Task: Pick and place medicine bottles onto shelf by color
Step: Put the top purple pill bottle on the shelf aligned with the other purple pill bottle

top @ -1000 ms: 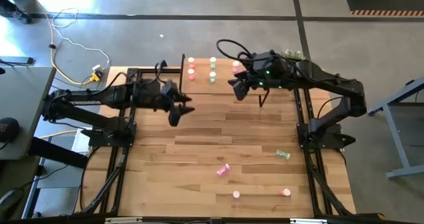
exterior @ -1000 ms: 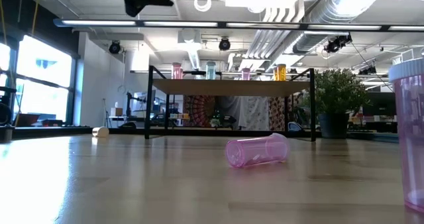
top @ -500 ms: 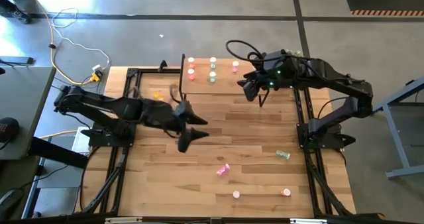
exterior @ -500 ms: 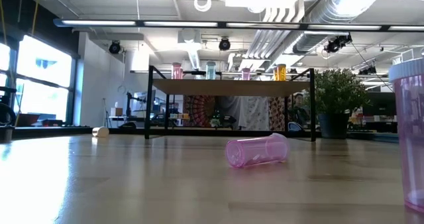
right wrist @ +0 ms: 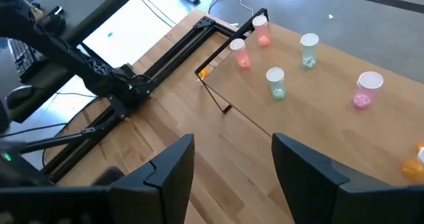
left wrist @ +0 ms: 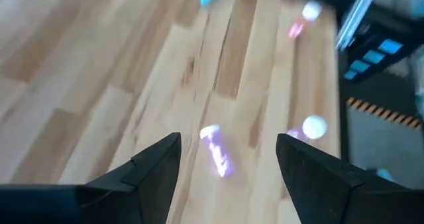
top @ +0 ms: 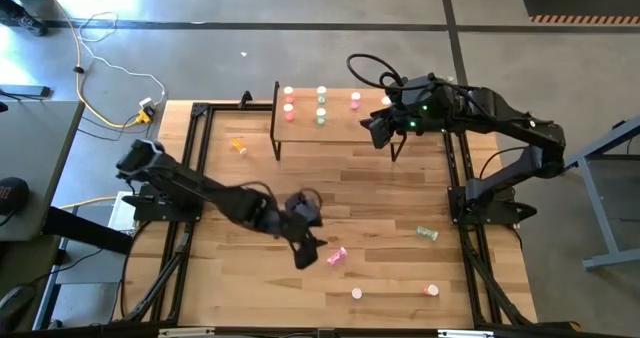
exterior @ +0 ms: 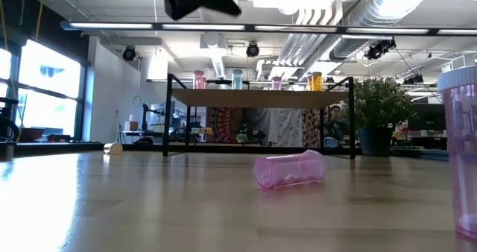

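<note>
Seven bottles are being carried by the shelf (top: 335, 118) at the far edge of the tabletop (top: 380, 198): two red bottles (right wrist: 261, 30) at one end, two green bottles (right wrist: 276, 82) beside them, a pink bottle (right wrist: 364, 90) next, and two orange bottles (exterior: 316, 80) at the other end, so the sorting is judged roughly half done. Several bottles are being left on the tabletop: a pink lying bottle (top: 336, 257) near the middle of the near half, a green lying bottle (top: 427, 234) toward the right edge, two upright white-capped ones (top: 357, 294) close to the near edge, and an orange one (top: 238, 146) lying near the far left corner.

The left gripper (top: 303, 248) is being reached out over the near half, just beside the pink lying bottle, its jaws being held wide and empty; in the left wrist view that bottle (left wrist: 216, 151) is being framed between the fingers (left wrist: 156, 161). The right gripper (top: 377, 131) is being held near the shelf's right end, jaws about half open with nothing in them.
</note>
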